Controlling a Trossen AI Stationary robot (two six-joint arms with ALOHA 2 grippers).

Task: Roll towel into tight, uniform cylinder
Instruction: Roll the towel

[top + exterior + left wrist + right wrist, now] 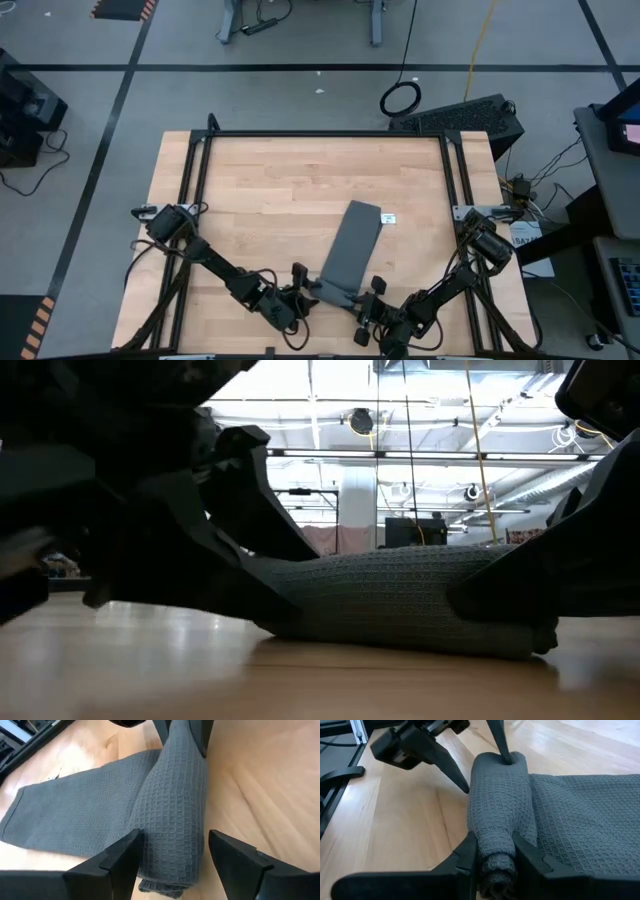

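The dark grey towel (pixel 355 245) lies flat on the wooden table, with its near part wound into a roll (pixel 335 293) and a small white tag (pixel 389 218) at its far edge. My left gripper (pixel 172 860) stands open astride the roll's left end (pixel 497 762). My right gripper (pixel 495 855) is shut on the roll's right end. The roll rests on the table (pixel 400 600). My left gripper has one finger (pixel 120 857) against the roll's side (pixel 145 840), where the roll meets the flat cloth. The other finger (pixel 235 860) stands clear on the near side. The fingers point along the roll from its left end. My right gripper pinches the roll's right end (pixel 496 842) between its two fingers, which squeeze that end narrower than the rest. The fingers come nearly level from the table's right and lie along the roll. The roll stays on the table.
A black frame (pixel 320 133) runs along the table's far and side edges. Bare wood (pixel 270 190) lies left of and beyond the towel. Both arms crowd the near edge.
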